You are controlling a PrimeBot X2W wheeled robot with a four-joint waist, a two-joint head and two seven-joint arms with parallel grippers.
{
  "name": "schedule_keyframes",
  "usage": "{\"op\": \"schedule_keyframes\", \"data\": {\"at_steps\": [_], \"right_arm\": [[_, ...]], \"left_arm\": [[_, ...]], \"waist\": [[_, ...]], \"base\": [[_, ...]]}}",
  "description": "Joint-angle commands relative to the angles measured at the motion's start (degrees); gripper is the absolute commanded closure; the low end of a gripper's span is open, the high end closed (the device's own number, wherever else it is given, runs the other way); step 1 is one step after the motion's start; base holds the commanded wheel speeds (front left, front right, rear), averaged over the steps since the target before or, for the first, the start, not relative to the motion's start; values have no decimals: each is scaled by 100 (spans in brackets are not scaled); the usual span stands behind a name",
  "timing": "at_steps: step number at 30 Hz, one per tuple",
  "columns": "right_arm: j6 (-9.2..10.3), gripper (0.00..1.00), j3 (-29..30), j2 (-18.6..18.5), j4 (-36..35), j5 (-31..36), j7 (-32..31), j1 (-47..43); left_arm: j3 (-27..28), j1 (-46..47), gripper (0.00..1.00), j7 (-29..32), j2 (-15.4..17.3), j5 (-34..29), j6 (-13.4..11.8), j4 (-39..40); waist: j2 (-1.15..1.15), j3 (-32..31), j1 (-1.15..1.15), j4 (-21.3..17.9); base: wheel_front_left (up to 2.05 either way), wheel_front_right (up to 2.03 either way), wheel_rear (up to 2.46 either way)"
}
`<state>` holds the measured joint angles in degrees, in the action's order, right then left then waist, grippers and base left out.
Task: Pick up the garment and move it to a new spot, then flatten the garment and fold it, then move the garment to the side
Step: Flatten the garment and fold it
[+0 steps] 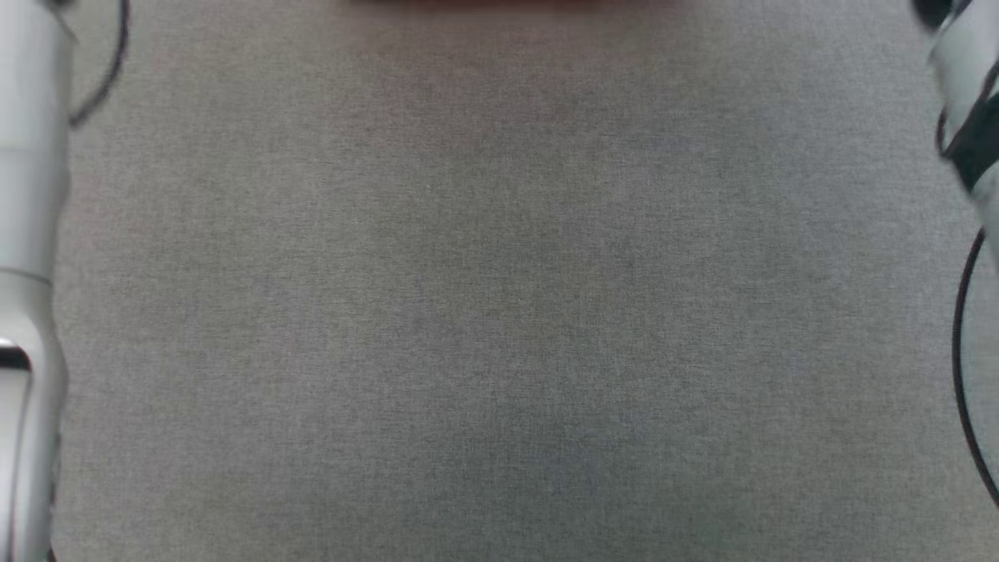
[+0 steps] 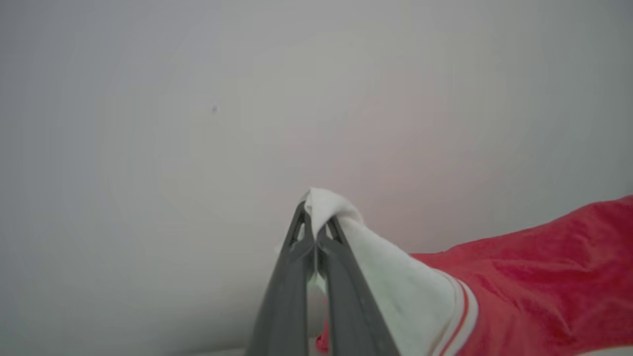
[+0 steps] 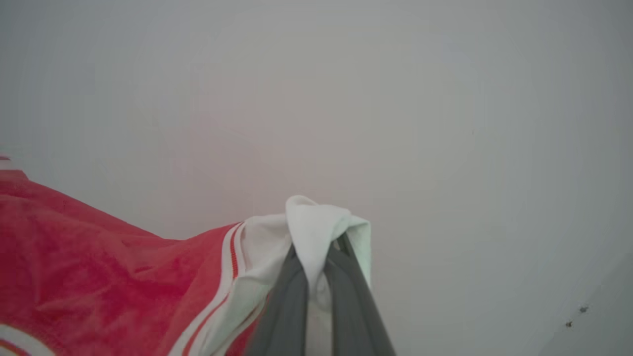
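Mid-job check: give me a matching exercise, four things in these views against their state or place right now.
Things:
1. left gripper
2. right gripper
3. garment
4. surface

States or places:
A. grey, spread across the head view
B. shut on white cloth, red cloth to its wrist view's left
C. shut on white cloth, red cloth to its wrist view's right
D. thin red strip at the head view's top edge

Pairs: 1-C, 2-B, 3-D, 4-A

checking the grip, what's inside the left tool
White sleeve cloth of the garment, pinched in the shut left tool and bunched over its tips. The fingers cover how far down it reaches.
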<state>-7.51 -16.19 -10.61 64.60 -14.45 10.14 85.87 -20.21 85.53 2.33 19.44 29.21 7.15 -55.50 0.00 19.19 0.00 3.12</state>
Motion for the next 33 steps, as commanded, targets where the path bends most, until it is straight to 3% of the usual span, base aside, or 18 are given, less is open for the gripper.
{"op": "schedule_keyframes", "data": {"at_steps": [1,5,10,17,21,25,26,27,33], "right_arm": [[4,100,-113,6,35,-84,-69,-136],[4,100,-391,-63,57,-702,-500,-614],[4,100,-861,-278,-339,-1474,-1301,-1343],[3,100,-1535,-818,-1566,-2653,-2714,-2643],[3,100,-1817,-1397,-2678,-3221,-3422,-3571],[3,100,-1813,-1809,-3453,-3548,-3952,-4257],[3,100,-1813,-1809,-3453,-3548,-3952,-4257],[3,100,-1769,-2018,-3846,-3679,-4227,-4601],[3,100,-1447,-2547,-4990,-4001,-5070,-5563]], "left_arm": [[-49,-159,100,71,8,113,29,-125],[-314,-656,100,342,-50,373,30,-385],[-835,-1372,100,1209,47,822,32,-318],[-1275,-2563,100,2454,524,1649,32,391],[-1235,-3463,100,2964,926,2013,-35,1158],[-1132,-4322,100,3285,1258,2289,-432,2124],[-1132,-4322,100,3285,1258,2289,-432,2124],[-1068,-4776,100,3456,1445,2379,-702,2760],[-828,-6164,100,3878,2169,2639,-1727,4869]], "waist": [[0,-20,0,15],[0,-112,0,50],[0,-295,0,63],[0,-535,0,1],[0,-648,0,-21],[0,-699,0,-28],[0,-699,0,-28],[0,-707,0,-27],[0,-692,0,-35]], "base": [[0,0,0],[0,0,0],[0,0,0],[0,0,0],[0,0,0],[0,0,0],[0,0,0],[0,0,0],[0,0,0]]}}
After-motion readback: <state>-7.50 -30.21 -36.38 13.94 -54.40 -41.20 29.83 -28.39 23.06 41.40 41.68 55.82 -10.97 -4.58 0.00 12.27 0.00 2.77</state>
